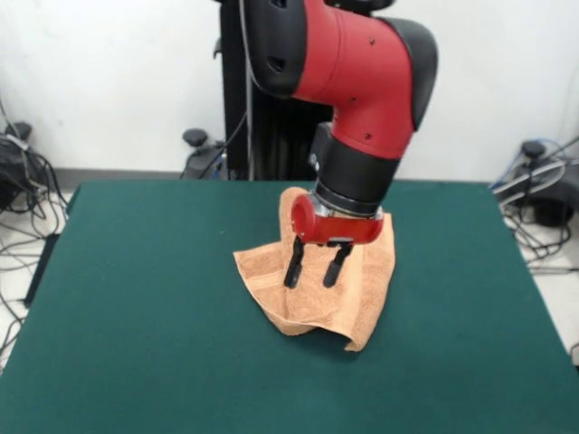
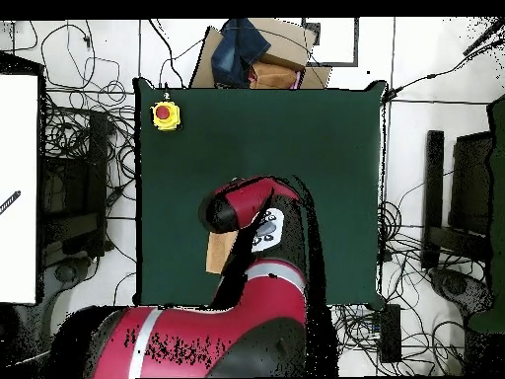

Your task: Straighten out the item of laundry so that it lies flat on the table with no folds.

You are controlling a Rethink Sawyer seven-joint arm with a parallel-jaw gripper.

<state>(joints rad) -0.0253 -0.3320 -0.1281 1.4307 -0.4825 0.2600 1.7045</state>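
Towel (image 1: 362, 289) first: it's a peach-orange terry piece, and right now it's nowhere near flat. It sits crumpled around the middle of the table (image 1: 136, 316), a bit toward the far side in the front view. One part is pushed up into a hump behind the wrist of the arm (image 1: 353, 72), and the rest drapes down toward the camera in a rough wedge. The lower edge curls under itself in a fat fold, with one corner poking out at the bottom right. You can make out a woven band running across the left flap, just a slightly flatter stripe in the pile.

Gripper (image 1: 314, 267) hangs right over the cloth with its two black fingers (image 1: 294, 264) spread apart, a clear gap between them and nothing pinched. The tips look like they're at or just above the towel surface; I honestly can't tell if they touch.

From overhead the arm covers nearly all of it, and only a small tan sliver shows at the arm's left side. There's also a yellow box with a red button (image 2: 165, 114) sitting on a table corner.

No readable labels, logos or writing anywhere on the towel or arm that I can see.
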